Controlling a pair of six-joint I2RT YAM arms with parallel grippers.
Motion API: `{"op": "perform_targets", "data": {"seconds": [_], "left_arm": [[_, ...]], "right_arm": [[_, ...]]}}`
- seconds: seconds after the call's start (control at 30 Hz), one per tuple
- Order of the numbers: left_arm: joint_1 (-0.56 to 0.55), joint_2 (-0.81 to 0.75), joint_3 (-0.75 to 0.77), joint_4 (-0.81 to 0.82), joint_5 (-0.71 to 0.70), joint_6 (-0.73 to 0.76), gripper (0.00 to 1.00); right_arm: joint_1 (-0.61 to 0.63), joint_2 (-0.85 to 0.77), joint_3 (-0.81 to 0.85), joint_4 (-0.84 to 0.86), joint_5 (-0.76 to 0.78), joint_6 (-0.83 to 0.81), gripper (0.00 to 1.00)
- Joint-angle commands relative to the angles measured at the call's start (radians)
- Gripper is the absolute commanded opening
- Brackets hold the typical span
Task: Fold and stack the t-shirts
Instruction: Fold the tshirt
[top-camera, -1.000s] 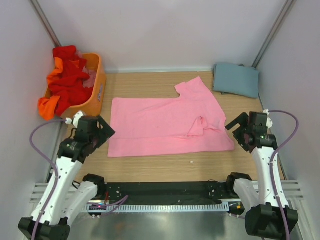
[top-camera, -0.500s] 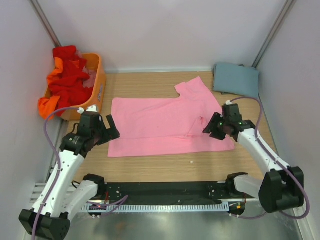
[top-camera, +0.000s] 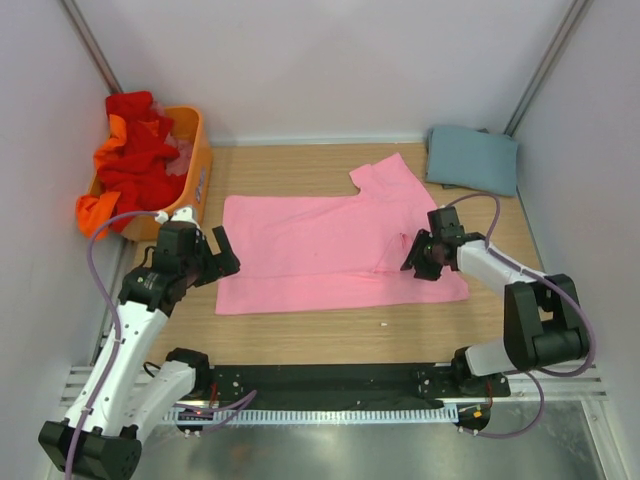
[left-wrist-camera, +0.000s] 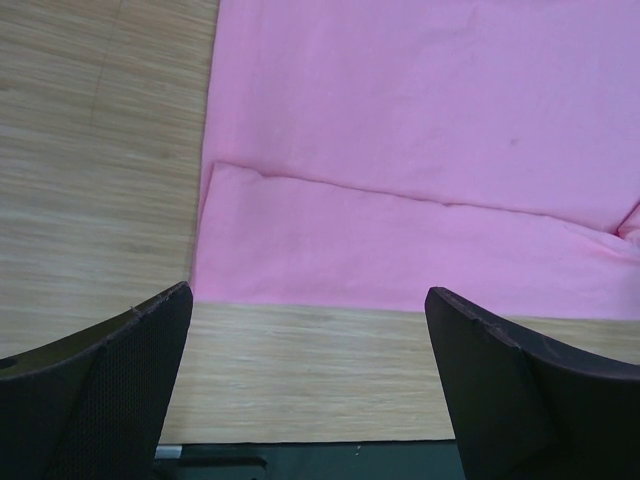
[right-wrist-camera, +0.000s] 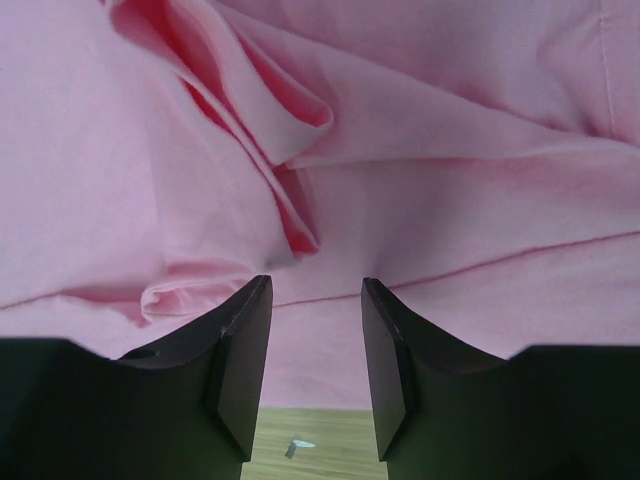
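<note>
A light pink t-shirt (top-camera: 320, 250) lies spread flat on the wooden table, its lower edge folded up and a sleeve bunched into a ridge (right-wrist-camera: 260, 110) at the right. My right gripper (top-camera: 412, 258) hovers low over that ridge. Its jaws stand partly apart (right-wrist-camera: 316, 285) with folded pink cloth (right-wrist-camera: 450, 150) and a strip of wood seen beyond the gap. My left gripper (top-camera: 222, 264) is wide open (left-wrist-camera: 308, 300) just off the shirt's near left corner (left-wrist-camera: 230, 230), over bare wood. A folded grey-blue t-shirt (top-camera: 472, 158) rests at the back right.
An orange plastic basket (top-camera: 192, 185) at the back left holds red t-shirts (top-camera: 135, 150), with an orange one (top-camera: 95, 212) hanging over its side. A small white scrap (top-camera: 385, 324) lies on the wood near the front edge. Walls close in both sides.
My right arm has swung left from the table's right edge onto the shirt's bunched sleeve, and its jaws have narrowed. My left gripper has stayed near the shirt's left corner.
</note>
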Motion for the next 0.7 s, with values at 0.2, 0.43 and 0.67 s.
{"op": "perform_targets", "data": {"seconds": [0.2, 0.43, 0.67], "left_arm": [[0.006, -0.010, 0.006, 0.044, 0.023, 0.018, 1.00], [0.006, -0.014, 0.004, 0.046, 0.026, 0.018, 1.00], [0.006, -0.016, 0.006, 0.046, 0.029, 0.018, 1.00]], "right_arm": [[0.003, 0.081, 0.024, 0.117, 0.010, -0.007, 0.41], [0.016, 0.095, 0.059, 0.105, 0.013, -0.003, 0.38], [0.023, 0.115, 0.075, 0.108, 0.021, -0.002, 0.36]]}}
